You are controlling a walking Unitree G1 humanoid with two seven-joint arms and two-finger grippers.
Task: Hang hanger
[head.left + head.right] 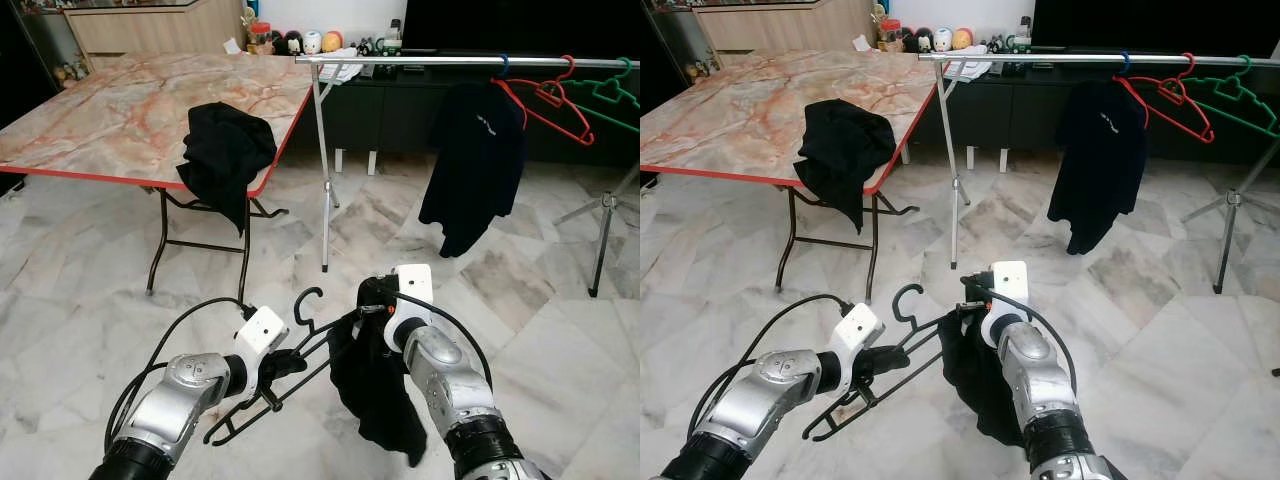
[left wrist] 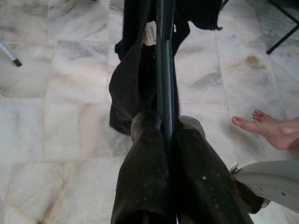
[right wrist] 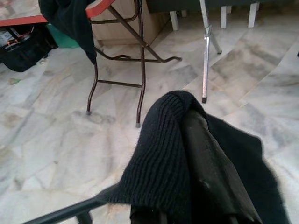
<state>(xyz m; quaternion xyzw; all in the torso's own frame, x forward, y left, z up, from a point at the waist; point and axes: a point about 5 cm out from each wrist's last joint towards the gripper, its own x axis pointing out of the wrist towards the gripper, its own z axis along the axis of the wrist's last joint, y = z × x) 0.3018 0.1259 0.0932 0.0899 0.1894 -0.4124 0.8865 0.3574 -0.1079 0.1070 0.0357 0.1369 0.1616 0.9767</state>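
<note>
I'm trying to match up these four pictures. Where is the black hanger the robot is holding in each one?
Left eye: black hanger low centre, between both grippers.
Right eye: low centre-left.
Left wrist: a dark bar clamped between the fingers.
Right wrist: a bar at the bottom edge.
Shared landmark: the folding table.

Marble-topped table (image 1: 120,110), black cloth (image 1: 225,155) on edge

Pale grey-veined marble tiles (image 1: 520,300) cover the floor. At ten o'clock stands a folding table (image 1: 120,110) with a pink marble-patterned top, red edging and dark metal legs. At twelve o'clock, a low black cabinet (image 1: 400,110) lines the white wall (image 1: 320,15).
</note>
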